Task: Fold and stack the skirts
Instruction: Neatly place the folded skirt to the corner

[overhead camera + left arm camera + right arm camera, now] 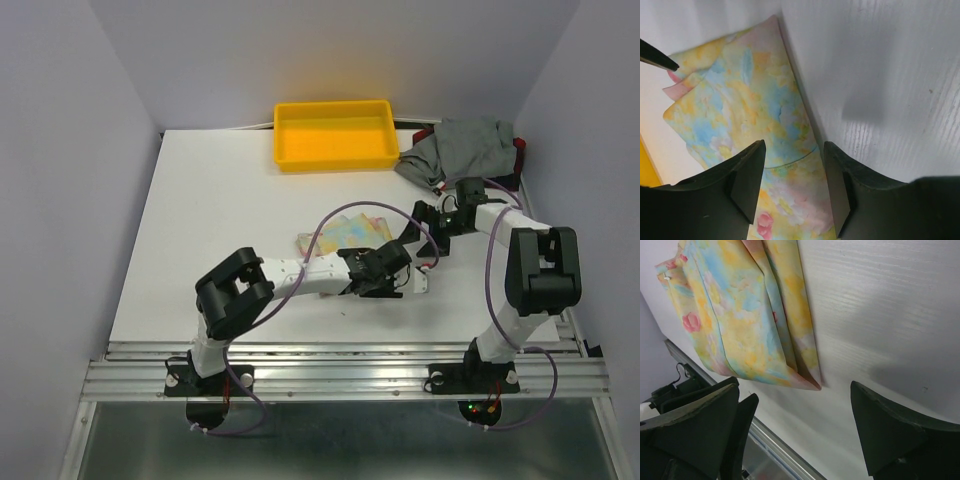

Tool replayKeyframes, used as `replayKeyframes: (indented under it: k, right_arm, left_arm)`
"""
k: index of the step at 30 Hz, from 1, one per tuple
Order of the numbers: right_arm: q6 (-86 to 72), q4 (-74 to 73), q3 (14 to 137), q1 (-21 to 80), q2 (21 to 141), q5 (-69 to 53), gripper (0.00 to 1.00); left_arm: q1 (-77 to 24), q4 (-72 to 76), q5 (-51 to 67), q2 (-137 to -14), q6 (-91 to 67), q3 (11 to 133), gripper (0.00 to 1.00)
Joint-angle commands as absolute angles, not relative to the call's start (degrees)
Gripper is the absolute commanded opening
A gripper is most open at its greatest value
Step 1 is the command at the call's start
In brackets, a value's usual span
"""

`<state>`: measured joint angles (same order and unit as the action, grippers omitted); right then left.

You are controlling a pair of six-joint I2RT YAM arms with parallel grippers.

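Folding is under way on the pastel floral cloth skirt (pixel 345 232), which lies flat and part-folded in the middle of the white desk (pixel 220 200). The left tool (pixel 794 147) straddles its long edge with jaws half apart, pinching nothing I can see. The right tool (pixel 797 390) hangs spread wide just off the skirt's corner, holding nothing. Next, I'd say, it needs a clean nip on that edge.

Far right, the plain grey cloth skirt (pixel 460 148) is heaped over the red-and-black plaid cloth skirt (pixel 519 160), beside the yellow plastic tray (pixel 330 163), which looks empty.
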<state>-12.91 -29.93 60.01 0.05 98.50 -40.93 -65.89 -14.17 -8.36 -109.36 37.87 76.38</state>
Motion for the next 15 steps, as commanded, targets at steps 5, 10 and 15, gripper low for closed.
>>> replayKeyframes:
  k: [5, 10, 15]
  right_arm:
    - [-13.27, -31.03, 61.79, -0.62, 100.19, -45.09, 0.97]
    - [-13.10, -31.03, 60.82, -0.62, 100.46, -45.62, 0.97]
    - [-11.95, -31.29, 59.24, -0.62, 100.11, -45.70, 1.00]
  left_arm:
    - [-66.18, -16.79, -7.73, -111.53, 40.08, 79.19, 0.60]
    - [-66.09, -18.28, -9.14, -114.70, 40.08, 80.60, 0.46]
    - [-65.13, -18.11, -7.91, -114.09, 38.85, 80.24, 0.20]
